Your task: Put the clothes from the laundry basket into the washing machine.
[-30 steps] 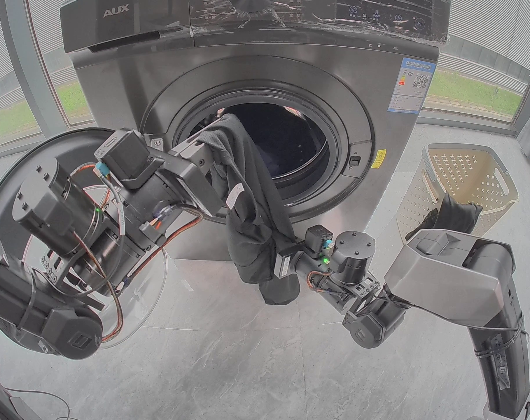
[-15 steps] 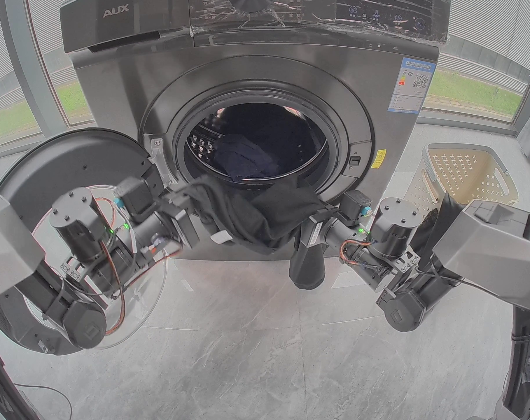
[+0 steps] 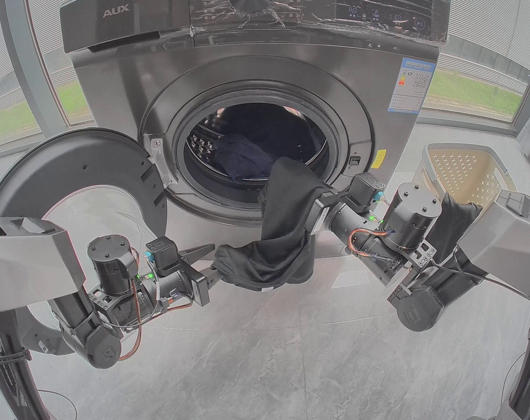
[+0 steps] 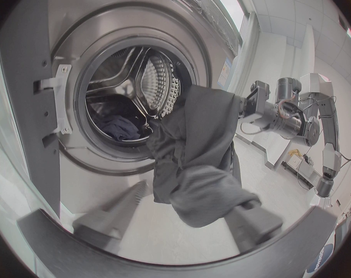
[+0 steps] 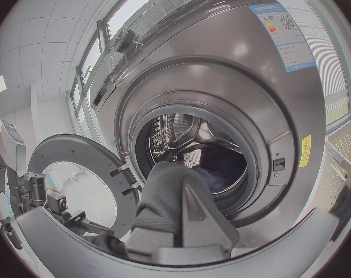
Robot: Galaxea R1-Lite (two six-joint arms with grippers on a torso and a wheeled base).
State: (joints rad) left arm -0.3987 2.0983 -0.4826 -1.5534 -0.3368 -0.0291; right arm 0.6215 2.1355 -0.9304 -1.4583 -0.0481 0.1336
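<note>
In front of washing machine [image 3: 393,164], door [image 3: 72,164] wide open at its left side. Clamped in right pincer [image 3: 313,217], level w/ lower rim of drum opening: black garment [image 3: 282,234]. Upper end draped over that pincer & leaning against rim of opening, rest sagging down and to the left toward floor [image 3: 265,351]. Low end caught over one finger of left pincer [image 3: 211,261], whose fingers are spread well apart, not squeezing cloth, low near floor by bottom edge of door. Inside drum, lower left part: dark blue garment [image 3: 238,156]. On floor at machine's right side: laundry basket [image 3: 469,170], w/ 2nd black garment [image 3: 458,216] hanging over its near rim, partly behind right arm.
</note>
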